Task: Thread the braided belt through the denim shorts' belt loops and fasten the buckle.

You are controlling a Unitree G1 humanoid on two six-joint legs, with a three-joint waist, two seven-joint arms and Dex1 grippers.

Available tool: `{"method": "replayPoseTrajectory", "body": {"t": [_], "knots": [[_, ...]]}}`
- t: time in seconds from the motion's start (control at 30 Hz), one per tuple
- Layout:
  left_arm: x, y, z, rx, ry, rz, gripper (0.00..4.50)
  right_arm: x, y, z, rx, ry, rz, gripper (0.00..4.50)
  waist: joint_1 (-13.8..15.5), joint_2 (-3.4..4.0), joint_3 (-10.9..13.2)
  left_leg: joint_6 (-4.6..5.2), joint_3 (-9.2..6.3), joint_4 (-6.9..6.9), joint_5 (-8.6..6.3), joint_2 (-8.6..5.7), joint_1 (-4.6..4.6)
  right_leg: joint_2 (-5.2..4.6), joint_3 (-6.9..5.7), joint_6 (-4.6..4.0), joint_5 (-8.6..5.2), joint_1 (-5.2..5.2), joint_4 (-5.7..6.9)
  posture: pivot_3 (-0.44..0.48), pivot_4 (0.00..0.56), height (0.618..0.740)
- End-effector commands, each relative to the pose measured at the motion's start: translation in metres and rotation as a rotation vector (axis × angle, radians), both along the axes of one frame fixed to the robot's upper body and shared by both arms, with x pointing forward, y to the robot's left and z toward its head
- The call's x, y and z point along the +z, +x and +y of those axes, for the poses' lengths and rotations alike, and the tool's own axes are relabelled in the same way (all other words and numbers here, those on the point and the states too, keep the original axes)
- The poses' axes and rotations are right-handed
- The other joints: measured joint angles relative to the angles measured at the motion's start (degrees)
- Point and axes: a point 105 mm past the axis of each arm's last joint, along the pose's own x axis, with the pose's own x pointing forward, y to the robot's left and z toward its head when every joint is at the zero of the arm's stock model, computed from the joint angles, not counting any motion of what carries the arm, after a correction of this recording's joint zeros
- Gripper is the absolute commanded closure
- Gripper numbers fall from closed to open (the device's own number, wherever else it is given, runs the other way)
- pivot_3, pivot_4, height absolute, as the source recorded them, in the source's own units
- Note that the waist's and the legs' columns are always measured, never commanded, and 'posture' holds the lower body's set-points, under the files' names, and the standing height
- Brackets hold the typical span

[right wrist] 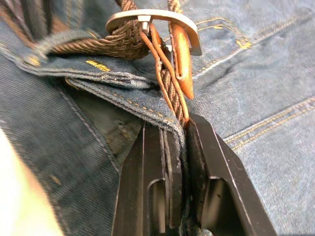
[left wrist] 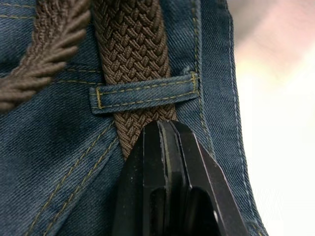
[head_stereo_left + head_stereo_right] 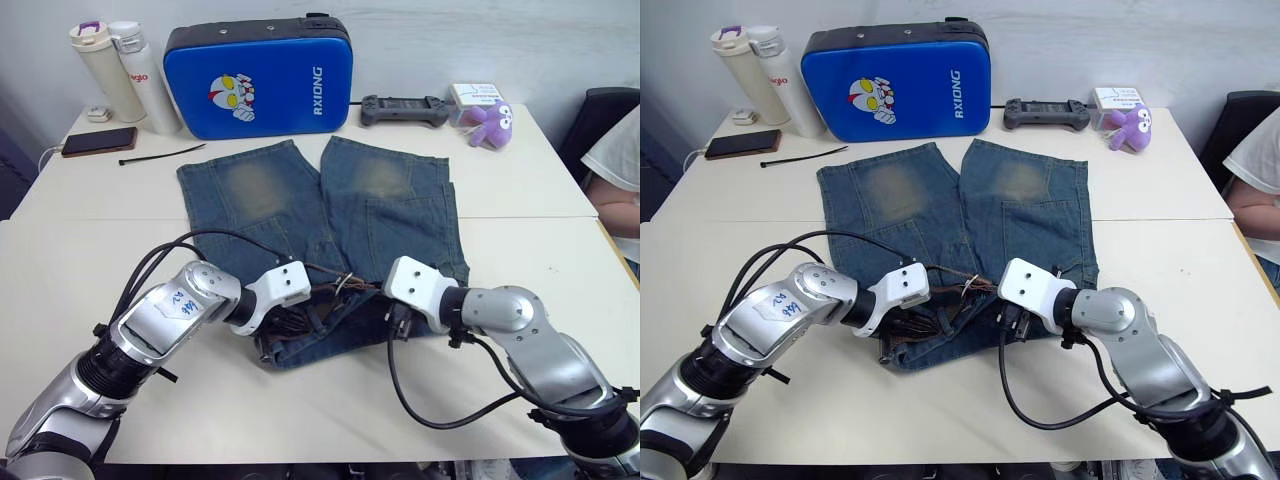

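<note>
Denim shorts [image 3: 330, 220]: blue, with faded yellowish patches on both legs, lying flat on the white desk [image 3: 80, 260], legs pointing away from the robot and the waistband at the near edge, rumpled between the two hands.

Braided belt [image 2: 130, 44]: brown woven strap lying along the waistband, passing under one belt loop [image 2: 145, 93], a short denim strip with yellow stitching; a second run of the strap crosses beside it.

Buckle [image 1: 152, 17]: silver metal frame with prong, on the belt's end, resting on the denim at the waistband opening, with a tan leather tab beside it.

Left hand [image 2: 165, 130]: fingers pressed together on the belt just beside the loop.

Right hand [image 1: 174, 130]: fingers clamped narrow on the braided strap and a fold of denim just beside the buckle.
</note>
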Motion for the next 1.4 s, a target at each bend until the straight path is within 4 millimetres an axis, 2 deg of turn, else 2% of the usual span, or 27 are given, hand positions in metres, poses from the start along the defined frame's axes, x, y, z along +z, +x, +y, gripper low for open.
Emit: {"method": "replayPoseTrajectory", "body": {"t": [0.03, 0.13, 0.17, 0.27, 0.4, 0.57, 0.73, 0.83, 0.9, 1.4], "knots": [[-0.019, -0.004, 0.004, 0.028, 0.048, 0.055, 4.5, 0.013, -0.015, -0.006, 0.062, -0.023, -0.001, 2.26, 0.2, 0.01, 0.0, 0.01, 0.0, 0.0, -0.01, 0.0, 0.0, 0.0, 0.0, 0.0, 0.0, 0.02, -0.02, 0.0, 0.15, 0.74], [-0.018, -0.004, 0.006, 0.028, 0.051, 0.054, 4.5, 0.022, -0.024, -0.022, 0.069, -0.044, 0.053, 0.63, 0.2, 0.04, 0.0, 0.11, 0.0, 0.02, -0.06, 0.0, 0.01, 0.0, 0.01, 0.0, 0.0, 0.04, -0.06, 0.0, 0.15, 0.74], [-0.018, -0.004, 0.007, 0.028, 0.051, 0.055, 4.5, 0.027, -0.026, -0.027, 0.067, -0.039, 0.075, 0.22, 0.2, 0.04, 0.0, 0.14, 0.0, 0.02, -0.08, 0.0, 0.03, 0.01, 0.01, 0.0, 0.0, 0.05, -0.06, 0.0, 0.15, 0.74], [-0.015, -0.005, 0.011, 0.026, 0.056, 0.056, 4.5, 0.038, -0.025, -0.032, 0.058, -0.007, 0.084, 0.22, 0.0, 0.04, 0.0, 0.15, -0.01, 0.01, -0.09, 0.01, 0.1, 0.01, 0.0, 0.0, 0.0, 0.13, -0.09, 0.0, 0.15, 0.74], [-0.012, -0.007, 0.017, 0.025, 0.062, 0.055, 4.5, 0.049, -0.004, -0.025, 0.01, 0.067, 0.016, 0.22, -0.8, 0.09, -0.1, 0.14, 0.0, -0.07, -0.08, 0.03, 0.19, 0.04, 0.03, 0.0, 0.0, 0.14, -0.06, 0.0, 0.15, 0.74], [-0.005, -0.007, 0.015, 0.03, 0.02, 0.051, 4.5, 0.033, 0.005, 0.001, 0.022, 0.138, 0.08, 0.22, -0.8, 0.08, -0.1, 0.06, 0.0, -0.1, -0.03, 0.06, 0.07, 0.06, 0.04, -0.03, -0.01, -0.03, 0.01, 0.0, 0.15, 0.74], [-0.002, -0.008, 0.013, 0.041, 0.007, 0.046, 4.5, 0.027, 0.012, 0.01, -0.017, 0.19, 0.117, 0.22, -0.5, 0.08, -0.1, -0.01, 0.01, -0.08, 0.01, 0.06, -0.04, 0.05, 0.04, -0.03, -0.01, -0.12, 0.02, 0.0, 0.15, 0.74], [-0.003, -0.008, 0.015, 0.048, 0.01, 0.046, 4.5, 0.026, 0.018, 0.012, -0.062, 0.231, 0.127, 1.06, -0.6, 0.08, -0.1, -0.01, 0.01, -0.08, 0.01, 0.06, -0.02, 0.05, 0.04, -0.03, -0.01, -0.11, 0.01, 0.0, 0.15, 0.74], [-0.002, -0.008, 0.015, 0.053, 0.011, 0.043, 4.5, 0.025, 0.02, 0.013, -0.071, 0.238, 0.135, 1.98, -0.5, 0.08, -0.1, -0.01, 0.01, -0.09, 0.01, 0.06, -0.02, 0.05, 0.04, -0.03, -0.01, -0.12, 0.02, 0.0, 0.15, 0.74], [-0.001, -0.005, 0.018, 0.073, 0.015, 0.025, 4.5, 0.015, 0.02, 0.021, -0.083, 0.27, 0.23, 1.98, -0.6, 0.08, -0.1, 0.02, 0.01, -0.1, -0.01, 0.06, -0.02, 0.05, 0.04, -0.03, -0.01, -0.12, 0.0, 0.0, 0.15, 0.74]]}}
